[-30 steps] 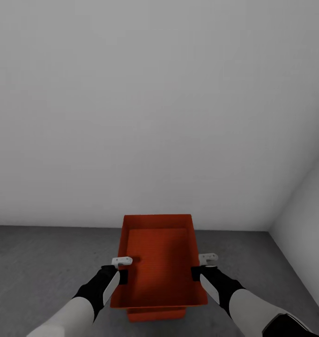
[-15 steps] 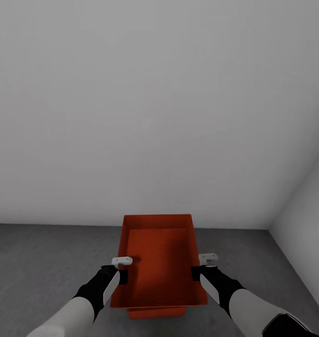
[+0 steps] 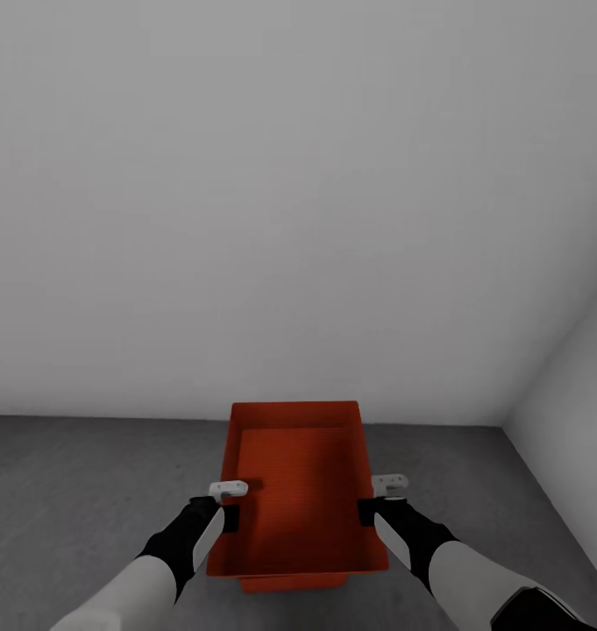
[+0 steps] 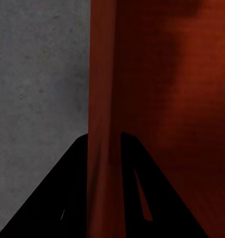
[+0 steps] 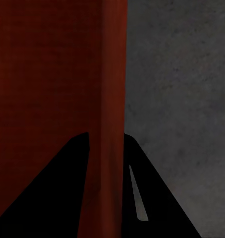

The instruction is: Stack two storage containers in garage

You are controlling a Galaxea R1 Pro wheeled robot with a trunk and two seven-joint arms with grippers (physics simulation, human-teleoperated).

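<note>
Here both hands, left hand point(image 3: 229, 487) and right hand point(image 3: 390, 481), clamp the container point(image 3: 298, 482), long axis toward the wall point(image 3: 289, 202).

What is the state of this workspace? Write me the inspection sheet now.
Surface: dark grey speckled floor.
Job's things: upper storage container held over the lower storage container, whose near edge shows beneath it; contact cannot be told.
Clutter: nothing seen.
Grippers: left gripper shut on the upper container's left wall; right gripper shut on its right wall.
Cables: nothing seen.
Surroundings: plain grey-white wall ahead, second wall forming a corner at right.
</note>
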